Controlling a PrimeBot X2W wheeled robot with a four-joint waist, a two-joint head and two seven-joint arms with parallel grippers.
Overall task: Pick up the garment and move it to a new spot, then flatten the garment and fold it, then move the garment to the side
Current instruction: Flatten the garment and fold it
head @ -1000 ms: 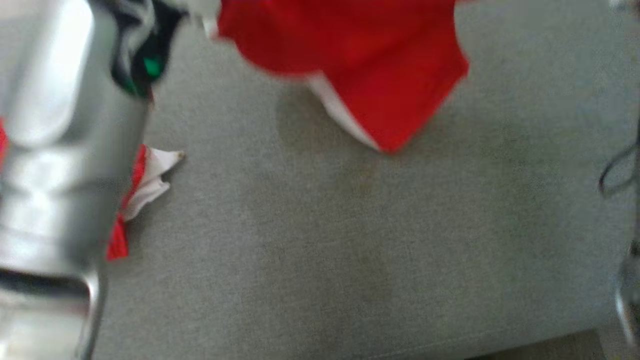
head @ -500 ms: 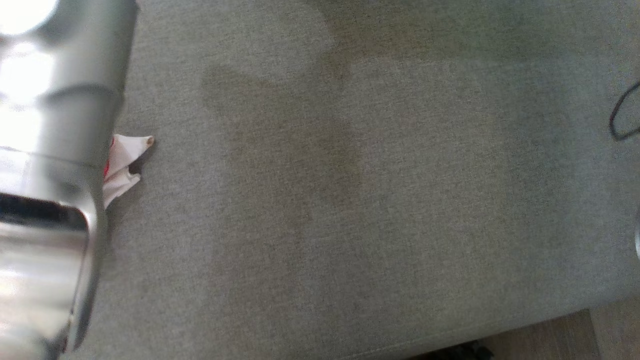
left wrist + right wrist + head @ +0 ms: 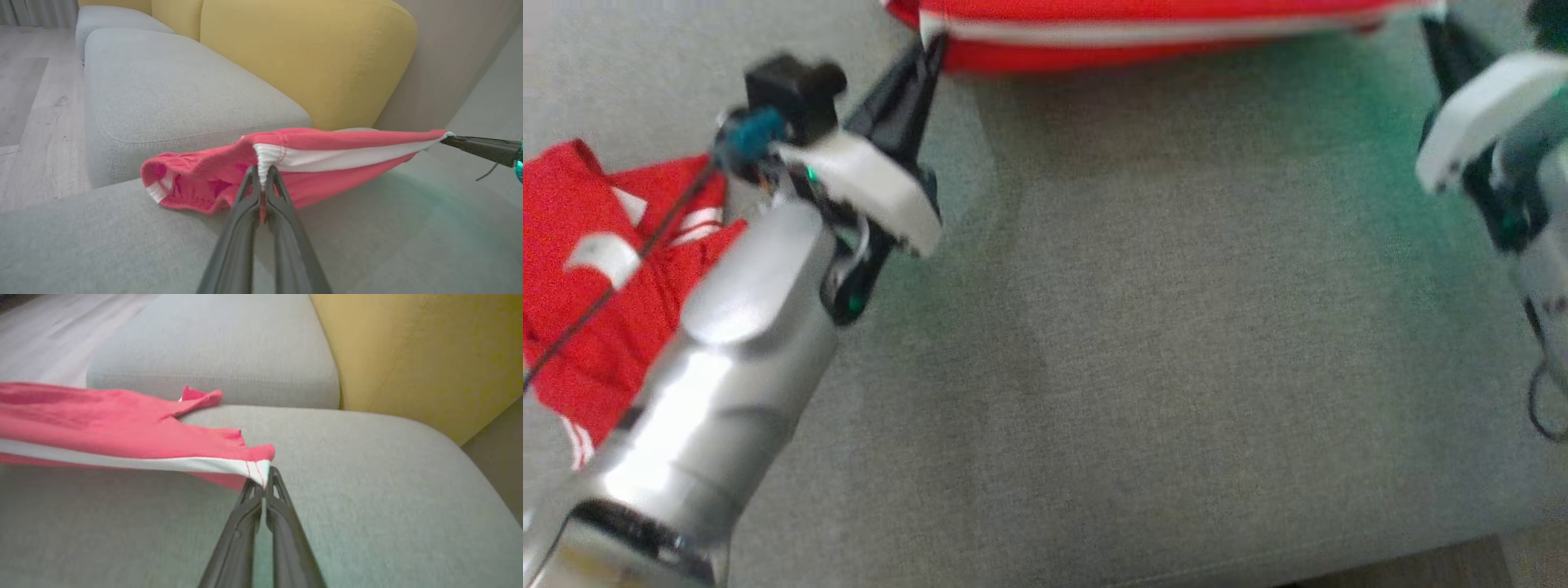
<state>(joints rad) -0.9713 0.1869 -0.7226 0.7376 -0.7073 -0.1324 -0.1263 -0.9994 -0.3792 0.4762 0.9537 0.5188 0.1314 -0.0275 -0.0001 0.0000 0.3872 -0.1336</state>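
Head: I see garment stretched across far side of sofa cushion, betw. L gripper and R gripper. L wrist: gripper clamped on white band. R wrist: gripper clamped on garment corner.

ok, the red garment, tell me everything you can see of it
The garment is red knit fabric with a white ribbed band along one edge and thin red stripes near one end. It is stretched taut along that band between the left gripper and the right gripper, both shut on the band, which is raised above the grey seat cushion. The rest sags below and behind. A bunched loose end beyond the left gripper rests on the cushion.
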